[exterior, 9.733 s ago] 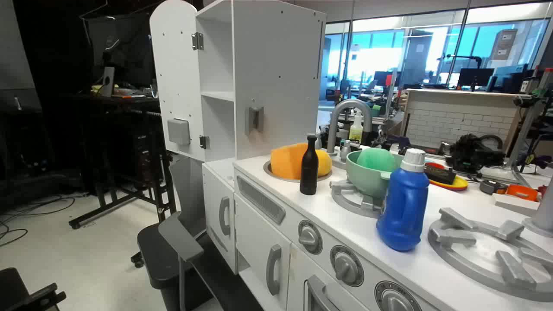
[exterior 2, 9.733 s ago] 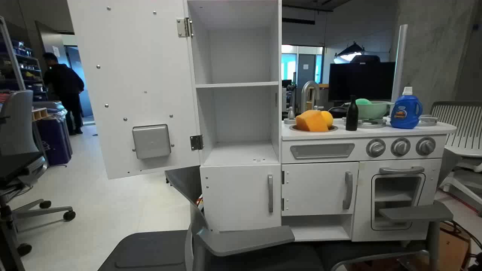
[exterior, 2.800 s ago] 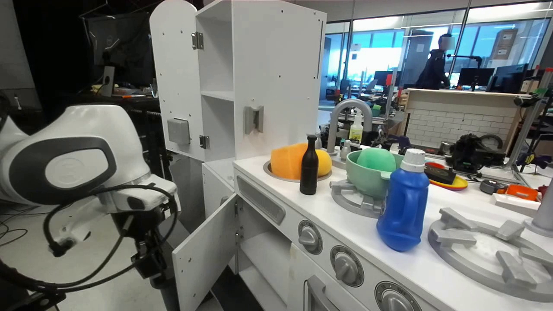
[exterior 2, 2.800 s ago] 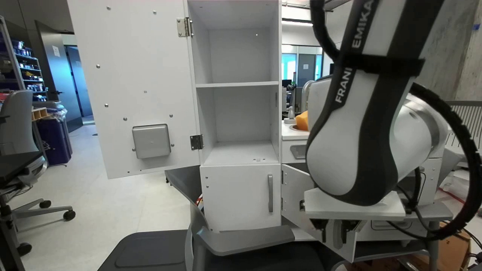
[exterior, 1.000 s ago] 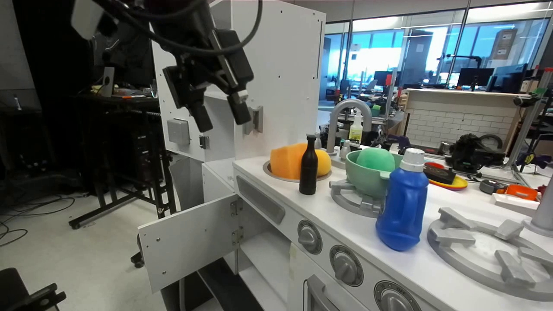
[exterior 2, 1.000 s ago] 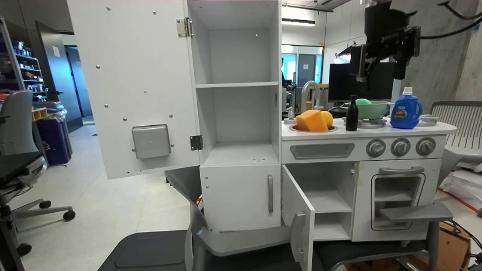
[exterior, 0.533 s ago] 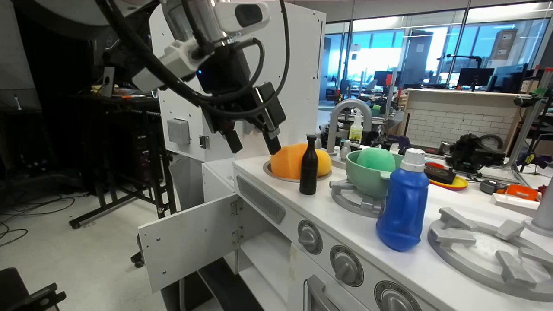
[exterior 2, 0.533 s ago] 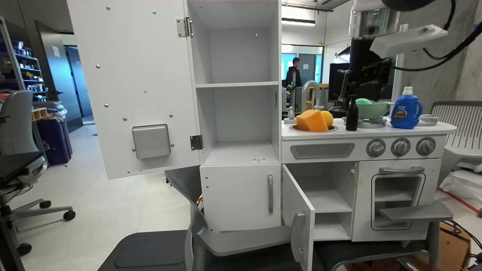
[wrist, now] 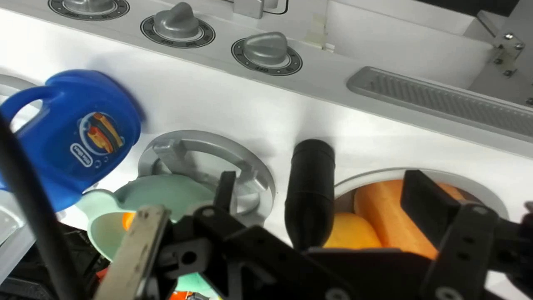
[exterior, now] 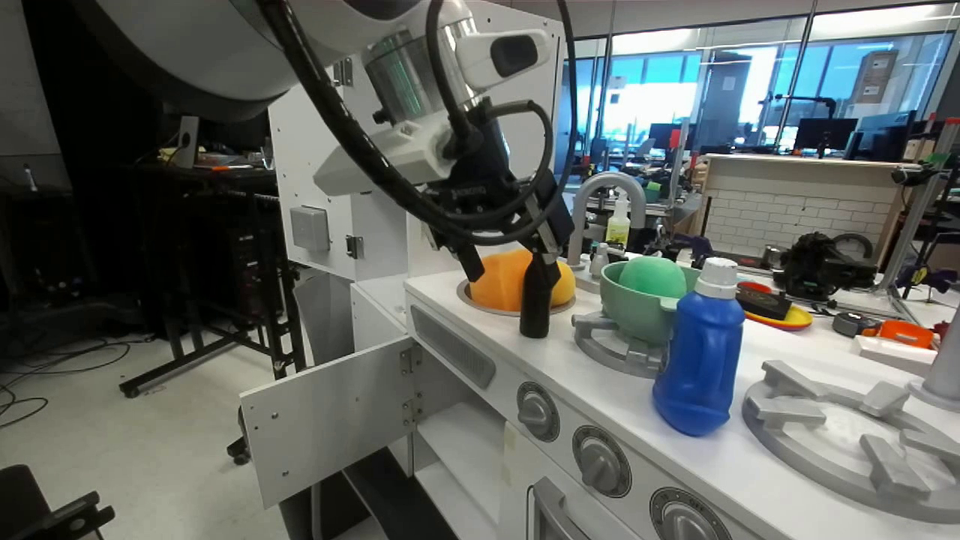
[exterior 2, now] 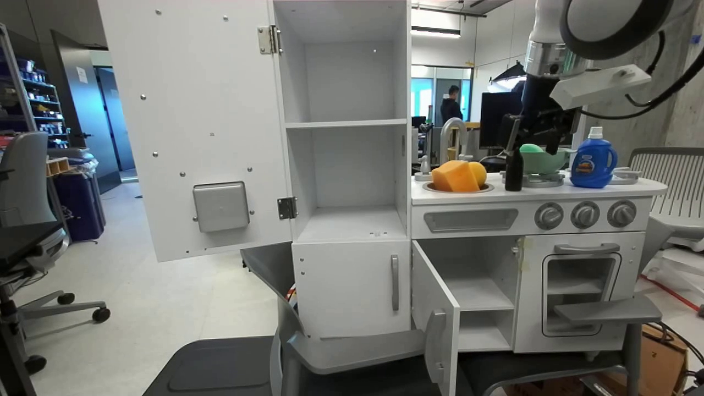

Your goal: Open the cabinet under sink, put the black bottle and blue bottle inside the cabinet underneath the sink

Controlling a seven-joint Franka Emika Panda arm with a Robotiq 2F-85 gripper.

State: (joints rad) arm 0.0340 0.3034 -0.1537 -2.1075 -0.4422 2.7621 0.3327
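The black bottle [exterior: 535, 311] stands upright on the white counter beside the sink; it also shows in the other views [exterior 2: 514, 173] [wrist: 310, 187]. My gripper [exterior: 511, 271] is open above the counter at the height of the bottle's upper part. In the wrist view the bottle lies between the spread fingers [wrist: 324, 192], closer to the left finger, with no clear contact. The bottle's top is hidden by the gripper in both exterior views. The blue bottle [exterior: 697, 367] with a white cap stands upright farther along the counter [exterior 2: 593, 165]. The under-sink cabinet door [exterior: 334, 420] stands wide open [exterior 2: 437, 319], showing the inside shelf [exterior 2: 478, 291].
Orange and yellow toy food [exterior 2: 456, 177] fills the sink [wrist: 354, 177] right beside the black bottle. A green bowl [exterior: 634, 304] sits on the burner on the bottle's other side. The faucet [exterior: 611, 184] rises behind. A grey chair arm [exterior 2: 357, 352] stands before the cabinets.
The cabinet door was shut at first and swung open; it has stayed still during the last second. My open gripper has come down and across to the black bottle. The bottles have not moved.
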